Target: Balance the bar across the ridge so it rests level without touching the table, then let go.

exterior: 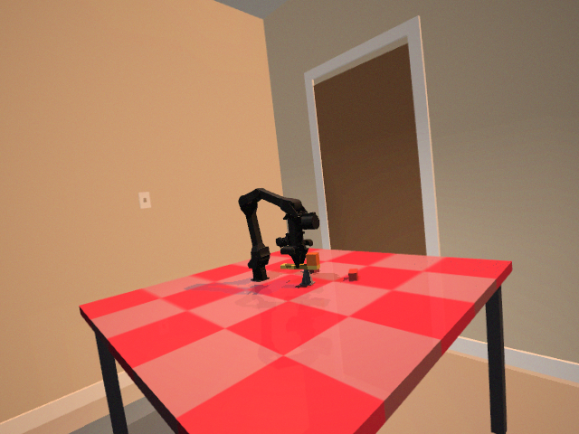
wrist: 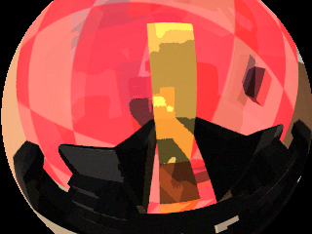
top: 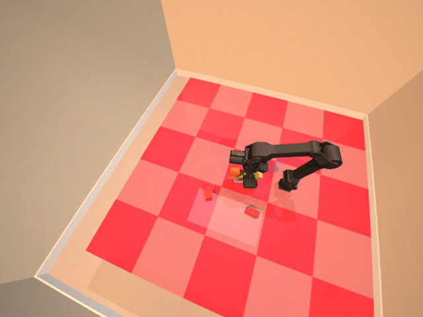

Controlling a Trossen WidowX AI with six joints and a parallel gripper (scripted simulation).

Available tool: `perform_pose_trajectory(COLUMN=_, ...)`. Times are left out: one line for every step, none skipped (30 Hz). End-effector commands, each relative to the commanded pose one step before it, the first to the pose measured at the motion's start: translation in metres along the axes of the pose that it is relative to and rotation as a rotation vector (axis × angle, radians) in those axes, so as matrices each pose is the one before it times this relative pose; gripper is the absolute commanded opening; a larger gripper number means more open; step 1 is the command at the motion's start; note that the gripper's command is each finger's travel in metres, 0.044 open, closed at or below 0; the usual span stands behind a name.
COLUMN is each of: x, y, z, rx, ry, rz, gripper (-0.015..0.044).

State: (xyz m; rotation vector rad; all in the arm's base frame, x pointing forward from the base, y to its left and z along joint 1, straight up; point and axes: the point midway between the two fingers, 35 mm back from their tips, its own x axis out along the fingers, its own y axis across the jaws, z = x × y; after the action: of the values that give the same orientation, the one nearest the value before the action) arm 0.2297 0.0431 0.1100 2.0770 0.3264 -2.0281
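The yellow bar (top: 259, 175) (exterior: 287, 267) (wrist: 173, 68) is off the table and looks roughly level in the exterior view. An orange block (top: 234, 172) (exterior: 312, 259) sits on its end away from the arm's base. My gripper (exterior: 298, 265) (wrist: 174, 122) is shut on the bar, between its two ends. The small grey ridge (top: 238, 180) (exterior: 306, 279) stands on the table at about the bar's height, by the orange block's side of the fingers. I cannot tell whether the bar touches it. The gripper hides part of the bar in the top view.
One red block (top: 207, 192) lies beyond the ridge, away from the arm's base. Another red block (top: 253, 211) lies on the side toward the lower edge of the top view. One red block (exterior: 353, 275) shows right of the ridge in the exterior view.
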Motion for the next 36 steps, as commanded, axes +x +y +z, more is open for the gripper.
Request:
perform_pose_trajectory(x=0.0, y=0.0, z=0.0, rx=0.0, ry=0.00001, rz=0.0, gripper=0.0)
perform_pose_trajectory(x=0.0, y=0.0, z=0.0, rx=0.0, ry=0.0, rz=0.0, gripper=0.0026)
perform_pose_trajectory(x=0.0, y=0.0, z=0.0, rx=0.0, ry=0.0, rz=0.0, gripper=0.0053)
perform_pose_trajectory(x=0.0, y=0.0, z=0.0, rx=0.0, ry=0.0, rz=0.0, gripper=0.0079)
perform_pose_trajectory(x=0.0, y=0.0, z=0.0, rx=0.0, ry=0.0, rz=0.0, gripper=0.0105)
perform_pose_trajectory(x=0.0, y=0.0, z=0.0, rx=0.0, ry=0.0, rz=0.0, gripper=0.0131)
perform_pose_trajectory(x=0.0, y=0.0, z=0.0, rx=0.0, ry=0.0, rz=0.0, gripper=0.0157)
perform_pose_trajectory(x=0.0, y=0.0, z=0.0, rx=0.0, ry=0.0, rz=0.0, gripper=0.0167)
perform_pose_trajectory(x=0.0, y=0.0, z=0.0, rx=0.0, ry=0.0, rz=0.0, gripper=0.0167)
perform_pose_trajectory(x=0.0, y=0.0, z=0.0, rx=0.0, ry=0.0, rz=0.0, gripper=0.0167)
perform_pose_trajectory(x=0.0, y=0.0, z=0.0, rx=0.0, ry=0.0, rz=0.0, gripper=0.0167)
perform_pose_trajectory(x=0.0, y=0.0, z=0.0, rx=0.0, ry=0.0, rz=0.0, gripper=0.0167)
perform_pose_trajectory(x=0.0, y=0.0, z=0.0, rx=0.0, ry=0.0, rz=0.0, gripper=0.0167)
perform_pose_trajectory(x=0.0, y=0.0, z=0.0, rx=0.0, ry=0.0, rz=0.0, gripper=0.0167)
perform_pose_trajectory(x=0.0, y=0.0, z=0.0, rx=0.0, ry=0.0, rz=0.0, gripper=0.0167)
perform_pose_trajectory(x=0.0, y=0.0, z=0.0, rx=0.0, ry=0.0, rz=0.0, gripper=0.0167)
perform_pose_trajectory(x=0.0, y=0.0, z=0.0, rx=0.0, ry=0.0, rz=0.0, gripper=0.0167)
perform_pose_trajectory(x=0.0, y=0.0, z=0.0, rx=0.0, ry=0.0, rz=0.0, gripper=0.0167)
perform_pose_trajectory(x=0.0, y=0.0, z=0.0, rx=0.0, ry=0.0, rz=0.0, gripper=0.0167)
perform_pose_trajectory(x=0.0, y=0.0, z=0.0, rx=0.0, ry=0.0, rz=0.0, gripper=0.0167)
perform_pose_trajectory(x=0.0, y=0.0, z=0.0, rx=0.0, ry=0.0, rz=0.0, gripper=0.0167)
perform_pose_trajectory(x=0.0, y=0.0, z=0.0, rx=0.0, ry=0.0, rz=0.0, gripper=0.0168)
perform_pose_trajectory(x=0.0, y=0.0, z=0.0, rx=0.0, ry=0.0, rz=0.0, gripper=0.0168)
perform_pose_trajectory(x=0.0, y=0.0, z=0.0, rx=0.0, ry=0.0, rz=0.0, gripper=0.0168)
perform_pose_trajectory(x=0.0, y=0.0, z=0.0, rx=0.0, ry=0.0, rz=0.0, gripper=0.0168)
perform_pose_trajectory(x=0.0, y=0.0, z=0.0, rx=0.0, ry=0.0, rz=0.0, gripper=0.0168)
perform_pose_trajectory(x=0.0, y=0.0, z=0.0, rx=0.0, ry=0.0, rz=0.0, gripper=0.0169)
perform_pose_trajectory(x=0.0, y=0.0, z=0.0, rx=0.0, ry=0.0, rz=0.0, gripper=0.0169)
perform_pose_trajectory(x=0.0, y=0.0, z=0.0, rx=0.0, ry=0.0, rz=0.0, gripper=0.0169)
perform_pose_trajectory(x=0.0, y=0.0, z=0.0, rx=0.0, ry=0.0, rz=0.0, gripper=0.0169)
perform_pose_trajectory(x=0.0, y=0.0, z=0.0, rx=0.0, ry=0.0, rz=0.0, gripper=0.0169)
perform_pose_trajectory(x=0.0, y=0.0, z=0.0, rx=0.0, ry=0.0, rz=0.0, gripper=0.017)
perform_pose_trajectory(x=0.0, y=0.0, z=0.0, rx=0.0, ry=0.0, rz=0.0, gripper=0.017)
perform_pose_trajectory(x=0.0, y=0.0, z=0.0, rx=0.0, ry=0.0, rz=0.0, gripper=0.017)
perform_pose_trajectory(x=0.0, y=0.0, z=0.0, rx=0.0, ry=0.0, rz=0.0, gripper=0.017)
perform_pose_trajectory(x=0.0, y=0.0, z=0.0, rx=0.0, ry=0.0, rz=0.0, gripper=0.017)
